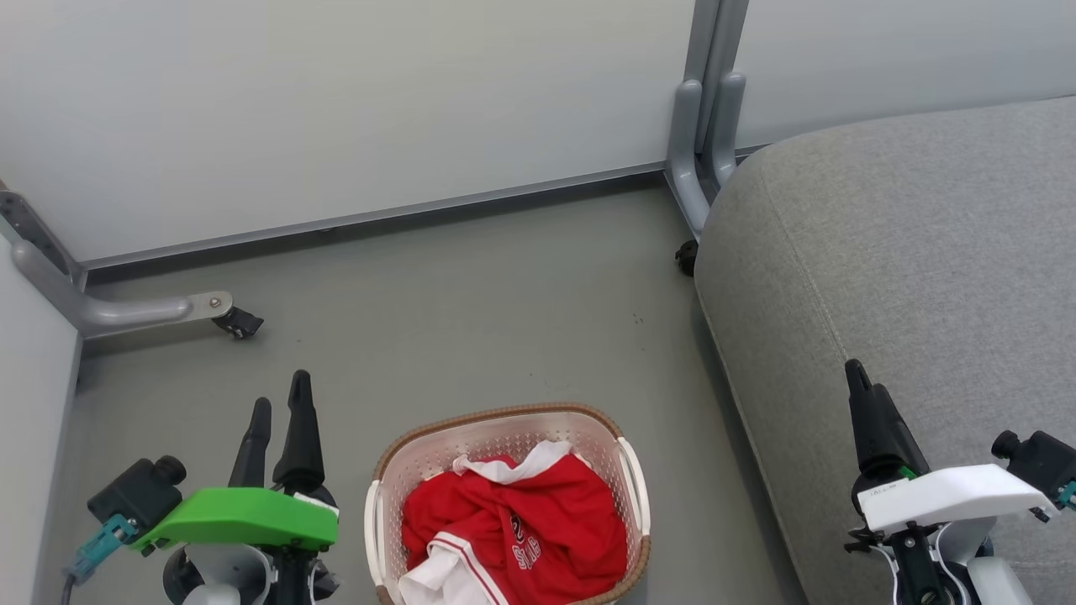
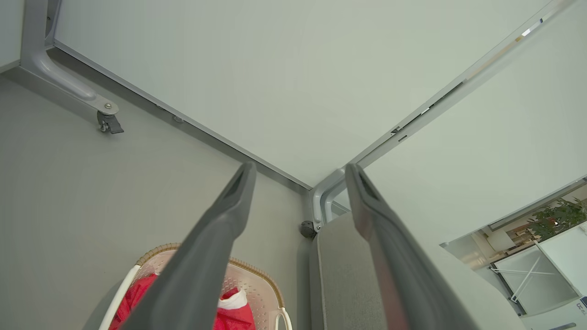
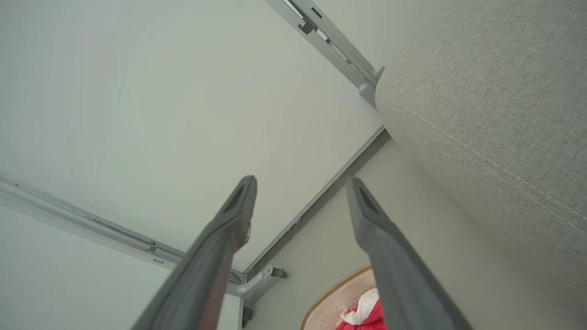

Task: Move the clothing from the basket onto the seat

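The red clothing point(image 1: 521, 512) lies crumpled in the basket point(image 1: 504, 418) on the grey floor point(image 1: 471, 294), near the seat point(image 1: 908, 252). The picture's edge cuts off the basket's near end, and the folded lettering cannot be read. The left claw point(image 1: 282, 391), beside the basket, stands spread wide and empty. The right claw point(image 3: 301, 181) also gapes empty; the head view shows one of its fingers partly behind the other.

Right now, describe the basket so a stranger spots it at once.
Find the big grey seat on the right; the basket stands on the floor just left of it. Amid the grey, it is cream perforated plastic with a brown woven rim, holding red clothing.
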Available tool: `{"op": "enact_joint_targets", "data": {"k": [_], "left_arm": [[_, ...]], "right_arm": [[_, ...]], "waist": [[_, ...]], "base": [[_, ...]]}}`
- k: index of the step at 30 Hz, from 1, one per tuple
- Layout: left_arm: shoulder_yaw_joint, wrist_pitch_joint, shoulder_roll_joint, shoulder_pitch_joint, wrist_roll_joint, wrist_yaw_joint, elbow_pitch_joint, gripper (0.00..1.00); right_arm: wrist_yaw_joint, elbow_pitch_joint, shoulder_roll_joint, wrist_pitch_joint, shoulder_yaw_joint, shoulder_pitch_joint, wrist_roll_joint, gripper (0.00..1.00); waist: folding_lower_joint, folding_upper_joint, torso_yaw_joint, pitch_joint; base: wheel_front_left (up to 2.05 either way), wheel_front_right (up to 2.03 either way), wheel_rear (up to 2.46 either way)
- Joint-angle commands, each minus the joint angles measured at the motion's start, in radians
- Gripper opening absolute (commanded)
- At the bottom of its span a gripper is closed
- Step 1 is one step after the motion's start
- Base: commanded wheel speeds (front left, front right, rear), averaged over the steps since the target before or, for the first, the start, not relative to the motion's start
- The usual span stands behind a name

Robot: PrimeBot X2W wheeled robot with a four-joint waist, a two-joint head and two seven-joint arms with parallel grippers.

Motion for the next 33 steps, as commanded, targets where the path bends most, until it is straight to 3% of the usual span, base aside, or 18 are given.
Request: {"op": "enact_joint_targets", "data": {"k": [1, 12, 33], "left_arm": [[-0.006, -0.009, 0.007, -0.030, 0.036, 0.006, -0.009, 1.00], [-0.046, -0.043, 0.008, -0.037, 0.214, 0.021, -0.007, 1.00], [-0.106, -0.098, 0.011, -0.044, 0.465, 0.036, -0.004, 1.00]], "right_arm": [[0.000, -0.018, -0.007, -0.009, 0.002, -0.005, -0.031, 1.00], [0.000, -0.024, -0.009, -0.044, 0.016, -0.004, -0.203, 1.00], [0.000, -0.014, -0.011, -0.098, 0.039, -0.007, -0.410, 1.00]], "waist": [[0.0000, 0.0000, 0.000, 0.000], [0.0000, 0.0000, 0.005, 0.001], [0.0000, 0.0000, 0.015, 0.002]], "base": [[0.00, 0.00, 0.00], [0.00, 0.00, 0.00], [0.00, 0.00, 0.00]]}}
